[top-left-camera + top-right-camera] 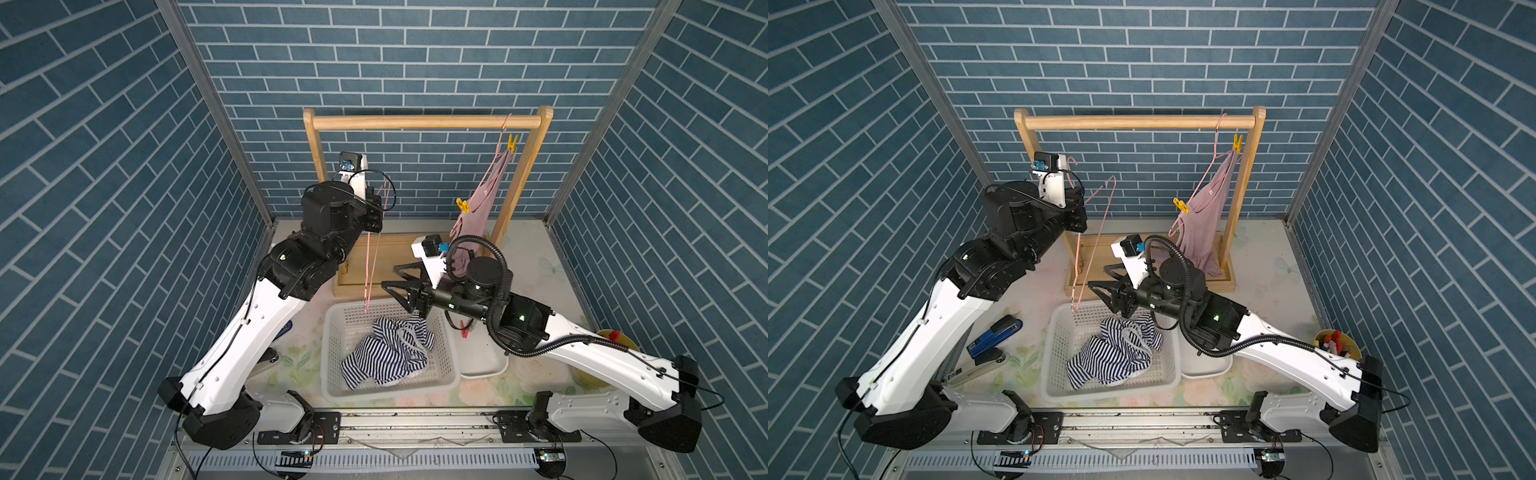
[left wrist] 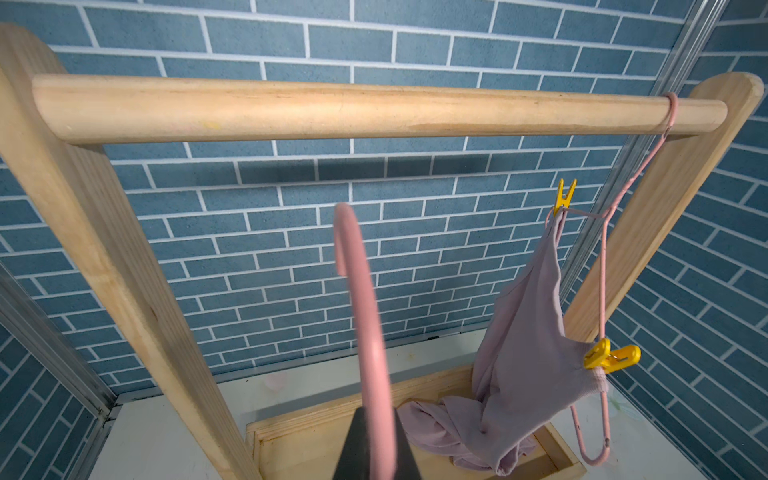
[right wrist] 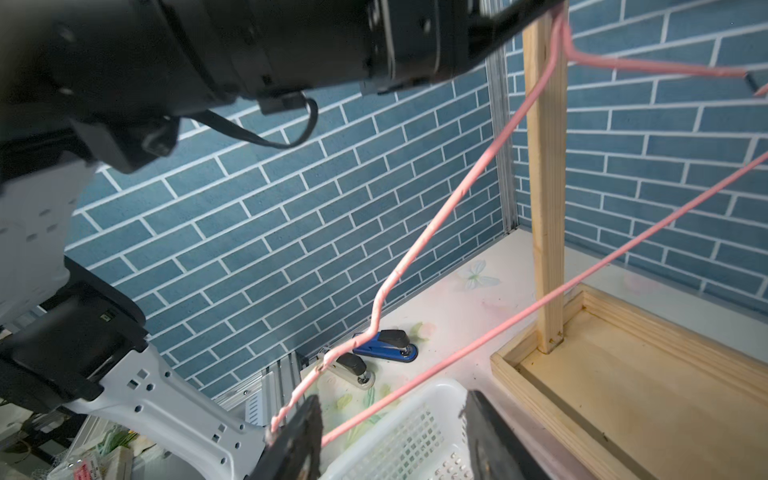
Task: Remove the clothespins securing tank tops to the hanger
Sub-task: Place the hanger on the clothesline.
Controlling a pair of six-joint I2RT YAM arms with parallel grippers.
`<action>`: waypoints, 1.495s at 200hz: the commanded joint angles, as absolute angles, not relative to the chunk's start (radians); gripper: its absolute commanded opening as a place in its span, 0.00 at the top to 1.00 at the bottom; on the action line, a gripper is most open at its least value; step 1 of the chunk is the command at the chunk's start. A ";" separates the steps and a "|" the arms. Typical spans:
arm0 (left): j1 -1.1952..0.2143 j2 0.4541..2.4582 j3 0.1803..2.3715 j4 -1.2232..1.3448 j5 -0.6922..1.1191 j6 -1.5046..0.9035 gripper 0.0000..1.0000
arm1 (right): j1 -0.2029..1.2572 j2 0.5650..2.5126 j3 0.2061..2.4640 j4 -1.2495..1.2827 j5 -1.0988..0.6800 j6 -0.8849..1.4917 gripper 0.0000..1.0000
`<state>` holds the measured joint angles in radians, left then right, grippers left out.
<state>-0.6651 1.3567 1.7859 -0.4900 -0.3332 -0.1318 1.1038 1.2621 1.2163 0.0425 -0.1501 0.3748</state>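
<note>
Left gripper [image 1: 376, 212] is clamped shut on the neck of a bare pink wire hanger [image 2: 365, 299], holding it in the air in front of the wooden rack rail [image 1: 424, 121]. Right gripper [image 1: 388, 276] stands with its jaws parted and nothing between them, above the far rim of the white plastic lattice basket [image 1: 390, 390] and just beside the bare hanger's low corner.

The navy-and-white striped tank top [image 1: 386, 353] lies crumpled in that basket. The dusty pink tank top [image 1: 482, 199] hangs on a second pink wire hanger [image 2: 602, 282] at the rail's right end, pinned by two yellow plastic clothespins [image 1: 512, 142] [image 1: 462, 205], one high by the hook and one at the low shoulder.

That leaves the pink top as the work in hand, in my judgement. The low pin is the nearer, above and beyond the right gripper; the high one is well apart from both. Approach the pin from its tail end, squeeze the two tails so the mouth opens, then draw it away along the strap without dragging the cloth. The light hanger will likely swing, so close slowly.
</note>
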 commanded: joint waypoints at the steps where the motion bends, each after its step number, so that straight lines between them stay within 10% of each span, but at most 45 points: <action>1: -0.658 1.344 1.780 -0.414 -0.353 -0.152 1.00 | 1.097 1.284 1.250 0.109 -0.187 0.470 0.46; 179: -0.659 1.299 1.690 -0.271 -0.430 -0.148 1.00 | 1.090 1.408 1.353 0.038 -0.253 0.549 0.57; 288: -0.658 1.313 1.710 -0.271 -0.441 -0.146 1.00 | 1.090 1.412 1.324 0.069 -0.315 0.548 1.00; 299: -0.658 1.313 1.712 -0.275 -0.435 -0.144 0.86 | 1.086 1.404 1.317 0.072 -0.299 0.548 1.00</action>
